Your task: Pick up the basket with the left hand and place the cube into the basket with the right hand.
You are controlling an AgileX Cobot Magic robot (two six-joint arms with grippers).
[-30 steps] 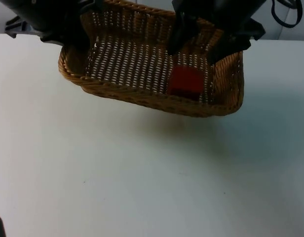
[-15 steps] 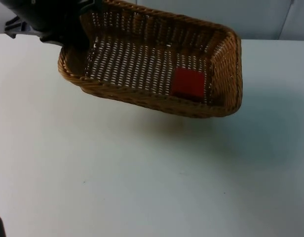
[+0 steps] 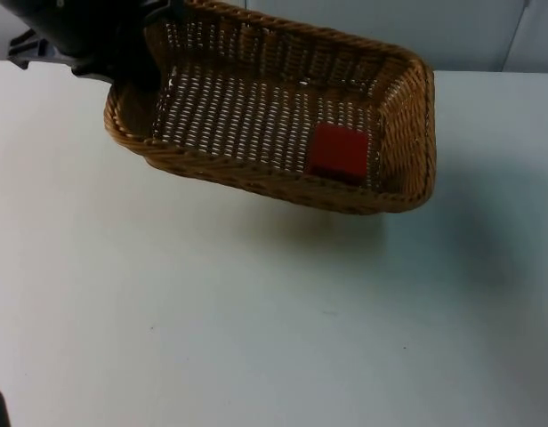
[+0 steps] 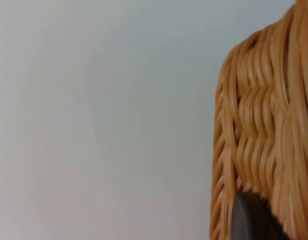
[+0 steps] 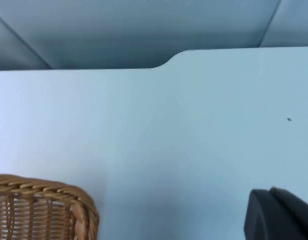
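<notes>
Left gripper (image 3: 141, 62) holding basket (image 3: 256, 178), cube (image 3: 337, 152) inside

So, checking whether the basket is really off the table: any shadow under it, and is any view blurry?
Top view: a soft shadow lies on the table below the basket, apart from it, cube sharp. Left wrist view: the weave is soft, out of focus.

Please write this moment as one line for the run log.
left gripper: holds basket by its rim, lifted | red cube: inside basket | right gripper: beside basket, over table
</notes>
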